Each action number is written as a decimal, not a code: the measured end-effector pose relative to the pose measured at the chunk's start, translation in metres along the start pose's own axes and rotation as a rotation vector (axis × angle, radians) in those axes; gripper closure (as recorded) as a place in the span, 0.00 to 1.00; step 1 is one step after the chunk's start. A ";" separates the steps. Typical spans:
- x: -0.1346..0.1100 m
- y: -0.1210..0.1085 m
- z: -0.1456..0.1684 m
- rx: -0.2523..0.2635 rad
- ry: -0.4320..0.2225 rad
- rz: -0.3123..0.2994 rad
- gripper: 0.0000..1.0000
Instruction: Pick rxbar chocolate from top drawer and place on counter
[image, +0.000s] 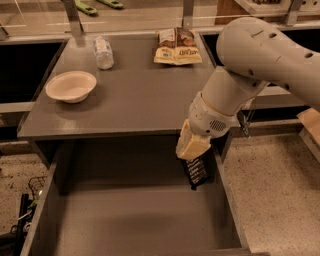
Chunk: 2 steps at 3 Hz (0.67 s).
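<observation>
My gripper (192, 152) hangs from the white arm over the right side of the open top drawer (135, 220), just below the front edge of the counter (130, 95). Its tan fingers are shut on the top of the rxbar chocolate (196, 171), a black wrapper with white text that hangs down, clear of the drawer's grey bottom and close to its right wall.
On the counter stand a cream bowl (71, 86) at the left, a lying clear bottle (103, 52) at the back and a tan-and-brown snack bag (177, 46) at the back right. Dark recessed bins flank the counter. Speckled floor lies to the right.
</observation>
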<state>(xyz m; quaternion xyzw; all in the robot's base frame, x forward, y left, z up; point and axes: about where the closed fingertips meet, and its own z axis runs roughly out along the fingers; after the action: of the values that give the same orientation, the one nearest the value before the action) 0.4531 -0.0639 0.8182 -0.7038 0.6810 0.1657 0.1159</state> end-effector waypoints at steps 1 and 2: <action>-0.002 -0.005 -0.005 0.013 0.003 0.000 1.00; -0.012 -0.015 -0.034 0.070 0.037 -0.015 1.00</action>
<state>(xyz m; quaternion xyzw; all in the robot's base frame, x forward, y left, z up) 0.4704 -0.0654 0.8527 -0.7073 0.6832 0.1280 0.1289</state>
